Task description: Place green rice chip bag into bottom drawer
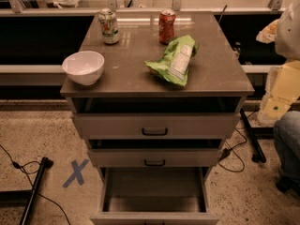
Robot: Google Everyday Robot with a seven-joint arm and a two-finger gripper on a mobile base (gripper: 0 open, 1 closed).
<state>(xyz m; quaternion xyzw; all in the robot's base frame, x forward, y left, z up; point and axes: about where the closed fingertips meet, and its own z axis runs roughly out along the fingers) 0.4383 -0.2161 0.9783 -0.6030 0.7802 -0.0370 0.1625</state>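
**Camera view: items and hazards**

1. Green rice chip bag (pixel 172 60), crinkled lime-green foil with a white printed label. It lies flat on the grey-brown cabinet surface (pixel 133 55), right of centre, with its near end close to the front edge. Not yet lifted.
2. Bottom drawer (pixel 153 204), a deep grey-beige box, pulled out and empty, directly below the bag.
3. Pincer (pixel 288 31): probably the pale shape at the right edge, well apart from the bag. You cannot tell whether it is open or closed.
4. Red soda can (pixel 166 26), upright just behind the bag. If you reach in from the rear, you will likely tip it.
5. Two shallower black-handled drawers (pixel 154 125) above the target. Their fronts jut forward, so a bag lowered too close could snag on them or rest on top.
6. Slack foil may slip from a shallow grip. If it is released too far forward, it could drop to the floor.
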